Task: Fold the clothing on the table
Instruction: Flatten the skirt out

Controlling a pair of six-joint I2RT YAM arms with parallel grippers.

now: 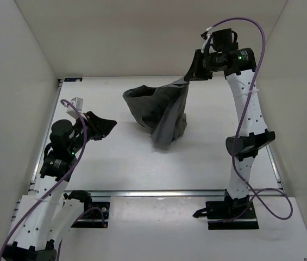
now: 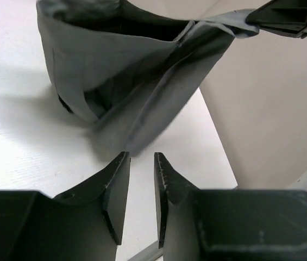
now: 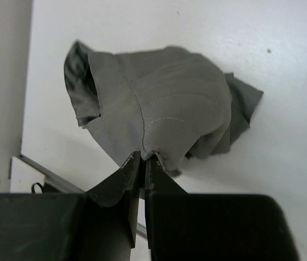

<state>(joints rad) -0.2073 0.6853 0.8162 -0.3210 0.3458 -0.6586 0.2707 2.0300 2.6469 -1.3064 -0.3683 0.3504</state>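
Dark grey pleated clothing (image 1: pixel 158 111) hangs bunched from one edge pinched in my right claw (image 1: pixel 191 76), its lower folds clear of the white table (image 1: pixel 120 163).

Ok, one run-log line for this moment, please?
right pincer: shut on edge of clothing, lifted, rest clear of table | left pincer: ajar, empty, apart from clothing

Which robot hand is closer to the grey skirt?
Right. The right gripper pinches an edge of the clothing, holding it up; the left gripper hangs empty, apart from it.
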